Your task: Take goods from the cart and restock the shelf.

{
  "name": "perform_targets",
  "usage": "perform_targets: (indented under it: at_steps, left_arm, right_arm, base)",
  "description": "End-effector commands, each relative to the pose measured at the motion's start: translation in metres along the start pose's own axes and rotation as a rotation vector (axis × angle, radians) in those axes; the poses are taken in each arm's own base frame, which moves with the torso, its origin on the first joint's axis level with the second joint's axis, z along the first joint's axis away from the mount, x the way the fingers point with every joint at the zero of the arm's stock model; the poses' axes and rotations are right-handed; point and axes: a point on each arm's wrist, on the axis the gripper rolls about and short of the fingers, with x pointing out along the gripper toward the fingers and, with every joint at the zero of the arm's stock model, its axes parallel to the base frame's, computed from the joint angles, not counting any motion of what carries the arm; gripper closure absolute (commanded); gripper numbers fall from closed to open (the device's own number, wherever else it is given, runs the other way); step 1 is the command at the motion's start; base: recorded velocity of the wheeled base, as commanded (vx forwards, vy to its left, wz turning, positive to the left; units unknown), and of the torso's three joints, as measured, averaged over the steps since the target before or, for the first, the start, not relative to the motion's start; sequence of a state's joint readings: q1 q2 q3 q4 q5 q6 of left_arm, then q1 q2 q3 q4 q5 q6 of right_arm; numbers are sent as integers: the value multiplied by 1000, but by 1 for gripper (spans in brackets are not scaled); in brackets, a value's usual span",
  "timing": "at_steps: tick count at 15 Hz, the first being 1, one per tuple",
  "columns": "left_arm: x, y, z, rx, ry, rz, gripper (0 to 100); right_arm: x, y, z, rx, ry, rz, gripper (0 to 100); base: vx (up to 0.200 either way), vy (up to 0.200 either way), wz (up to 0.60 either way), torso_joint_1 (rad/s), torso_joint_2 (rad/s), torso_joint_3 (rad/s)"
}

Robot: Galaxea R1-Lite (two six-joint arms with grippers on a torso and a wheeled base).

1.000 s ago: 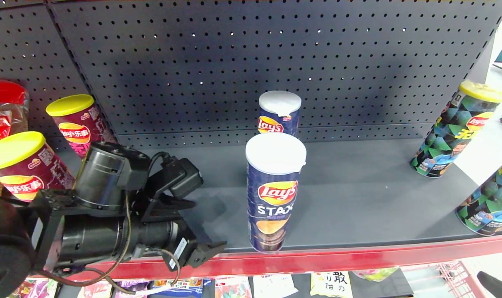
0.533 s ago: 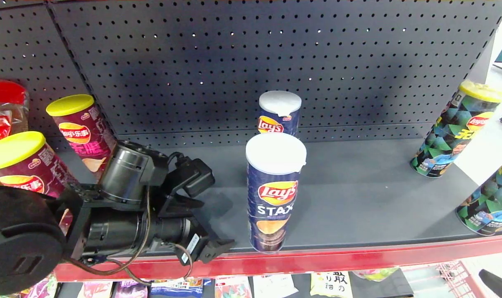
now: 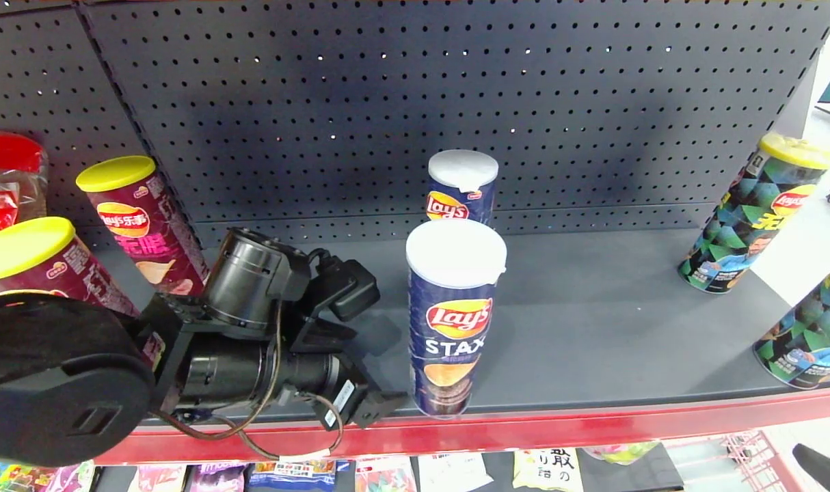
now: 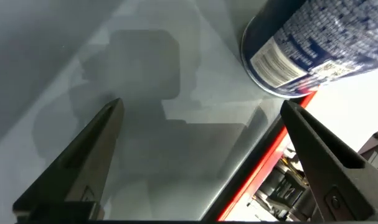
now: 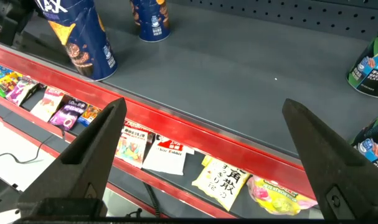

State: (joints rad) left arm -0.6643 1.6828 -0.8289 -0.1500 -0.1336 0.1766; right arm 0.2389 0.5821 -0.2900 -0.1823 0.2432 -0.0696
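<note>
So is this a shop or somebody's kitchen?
Probably a shop's snack aisle: chip cans stand on a grey shelf with a red edge and a pegboard back, and snack packets lie on the level below.

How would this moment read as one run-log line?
left pincer: open, empty, beside front blue can | right pincer: open, empty, facing shelf | front blue can: upright near shelf front

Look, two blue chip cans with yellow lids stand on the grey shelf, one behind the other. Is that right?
Not quite: the front blue can and the back blue can have white lids, not yellow, as the head view shows. They do stand on the grey shelf, one behind the other.
</note>
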Motion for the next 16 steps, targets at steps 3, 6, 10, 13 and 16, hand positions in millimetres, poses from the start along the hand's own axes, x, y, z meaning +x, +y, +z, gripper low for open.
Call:
perform_targets:
  at_steps: [3,6,10,13,16]
  left_arm:
    - [4,-2,1,4,6,-9,0]
    - [8,-2,5,6,0,-9,0]
    - [13,-2,10,10,-5,-12,0]
    - [14,-1,11,10,-10,-11,0]
    - [15,-1,12,11,-10,-12,0]
  right_arm:
    - [0,0,-1,0,4,-3,0]
    - [-1,0,-1,0,-1,-4,0]
    - [-1,0,-1,-1,-1,-4,0]
    - [0,0,-1,-1,1,-3,0]
    - [-1,0,-1,0,-1,-4,0]
  base:
    - [0,0,0,0,0,0]
    - [0,0,0,0,0,0]
    - [0,0,0,0,0,0]
    - [0,0,0,0,0,0]
    - [0,0,0,0,0,0]
